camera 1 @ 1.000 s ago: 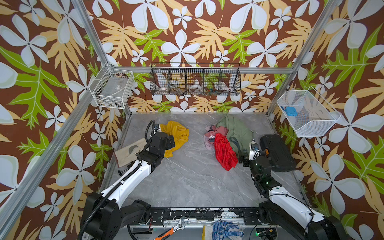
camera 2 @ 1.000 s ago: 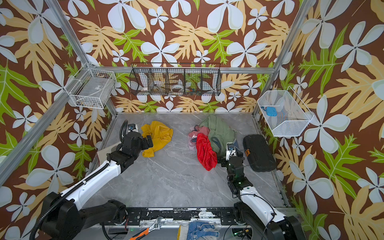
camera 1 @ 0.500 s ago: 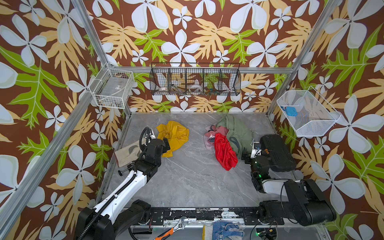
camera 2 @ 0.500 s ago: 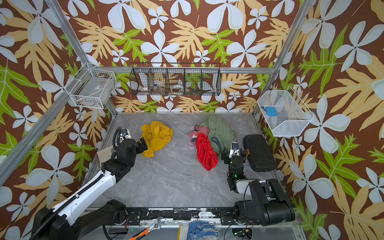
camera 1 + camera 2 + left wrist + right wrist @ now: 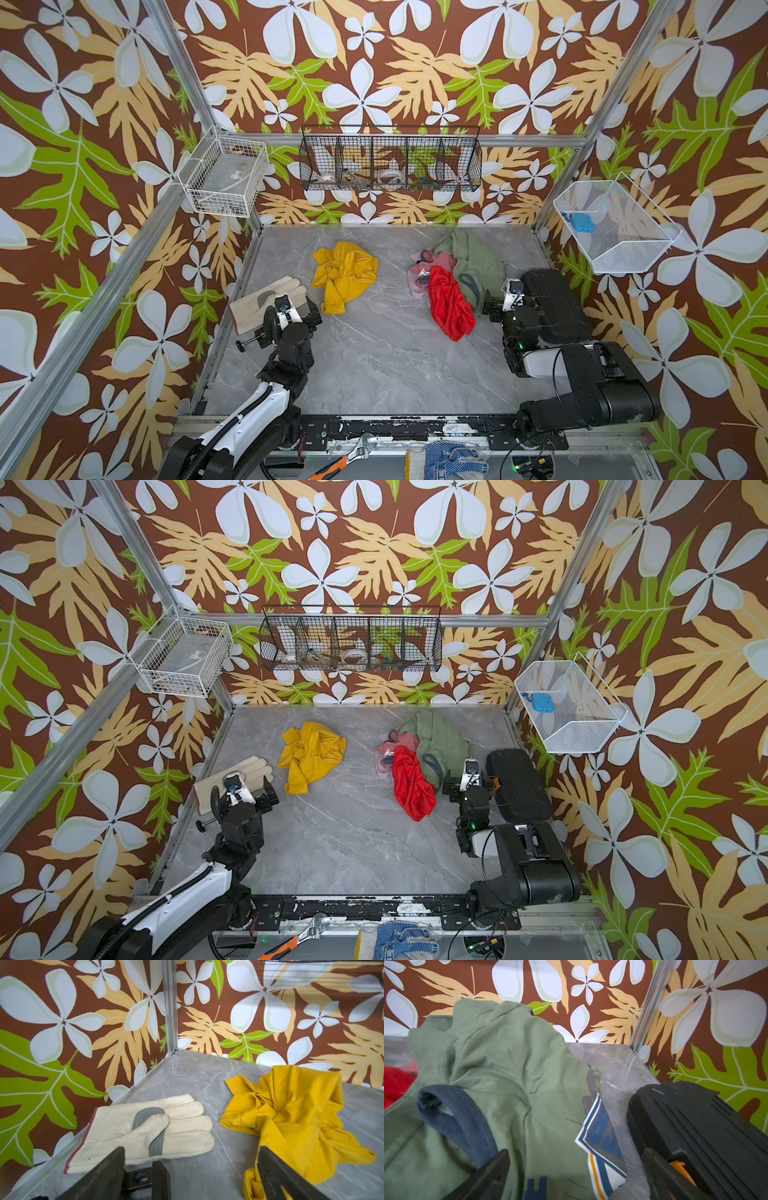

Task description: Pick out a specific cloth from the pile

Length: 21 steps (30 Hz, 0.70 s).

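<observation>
The cloth [image 5: 345, 274] [image 5: 311, 754] [image 5: 291, 1115] is mustard yellow and lies crumpled by itself on the grey table's left half. To its right, the pile holds an olive-green shirt [image 5: 478, 262] [image 5: 500, 1068], a red cloth [image 5: 451, 307] [image 5: 411, 787] and a pink cloth [image 5: 419, 270]. My left gripper [image 5: 295, 311] [image 5: 249, 793] [image 5: 191, 1167] is open and empty, just short of the yellow cloth's near tail. My right gripper [image 5: 513, 305] [image 5: 471, 785] [image 5: 575, 1167] stands open and empty over the green shirt's printed edge.
A cream work glove [image 5: 266, 299] [image 5: 145, 1126] lies by the left wall, ahead of my left gripper. A black case [image 5: 552, 303] [image 5: 695, 1126] sits against the right wall beside my right gripper. Wire baskets [image 5: 390, 164] hang on the walls. A wrench [image 5: 349, 453] lies past the front edge.
My left gripper has drawn back from the yellow cloth toward the front left, uncovering the glove. The right arm has folded back, its gripper staying by the green shirt.
</observation>
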{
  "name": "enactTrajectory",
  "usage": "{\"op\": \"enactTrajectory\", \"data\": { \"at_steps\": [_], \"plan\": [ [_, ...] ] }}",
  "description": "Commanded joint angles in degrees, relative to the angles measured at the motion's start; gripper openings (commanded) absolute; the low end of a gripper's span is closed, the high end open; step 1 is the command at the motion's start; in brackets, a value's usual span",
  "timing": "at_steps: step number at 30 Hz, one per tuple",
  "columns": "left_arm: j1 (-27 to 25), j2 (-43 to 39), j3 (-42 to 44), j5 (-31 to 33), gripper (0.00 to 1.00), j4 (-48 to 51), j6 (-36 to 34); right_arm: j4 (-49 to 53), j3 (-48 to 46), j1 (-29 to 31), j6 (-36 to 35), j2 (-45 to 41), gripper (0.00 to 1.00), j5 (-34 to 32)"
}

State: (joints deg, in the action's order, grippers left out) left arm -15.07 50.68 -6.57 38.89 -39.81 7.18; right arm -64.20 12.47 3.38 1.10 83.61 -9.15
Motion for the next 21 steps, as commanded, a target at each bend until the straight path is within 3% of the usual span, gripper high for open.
{"op": "enactTrajectory", "data": {
  "at_steps": [1, 5, 11, 13, 15, 17, 19, 21],
  "plan": [
    [2.8, 3.2, 2.5, -4.4, 1.00, -17.1, -1.3, -0.5, 0.2, 0.0, 0.5, 0.0, 1.00, 0.4],
    [6.9, 10.0, 5.9, -11.7, 1.00, -29.5, -1.0, -0.6, 0.2, 0.0, 0.5, 0.0, 0.99, 0.4],
    [10.9, 23.9, 3.4, -22.1, 0.96, -38.5, -0.9, -0.6, 0.1, 0.0, 0.5, 0.0, 1.00, 0.4],
    [10.9, 28.8, 1.8, -22.8, 0.93, -41.0, -2.0, -0.6, 0.2, 0.0, 0.4, 0.0, 1.00, 0.4],
    [10.9, 26.0, -1.6, -22.5, 0.93, -29.9, -0.8, -0.5, 0.2, 0.0, 0.5, 0.0, 1.00, 0.4],
    [10.9, 28.1, -0.9, -21.7, 0.97, -34.7, -1.4, -0.4, 0.3, 0.0, 0.6, 0.1, 1.00, 0.4],
    [10.9, 26.8, -1.7, -21.8, 1.00, -31.0, -0.6, -0.4, 0.3, 0.0, 0.6, 0.1, 1.00, 0.5],
    [10.9, 27.9, -1.1, -21.7, 1.00, -34.2, -1.3, -0.4, 0.3, 0.0, 0.6, 0.1, 1.00, 0.5]
  ]
}}
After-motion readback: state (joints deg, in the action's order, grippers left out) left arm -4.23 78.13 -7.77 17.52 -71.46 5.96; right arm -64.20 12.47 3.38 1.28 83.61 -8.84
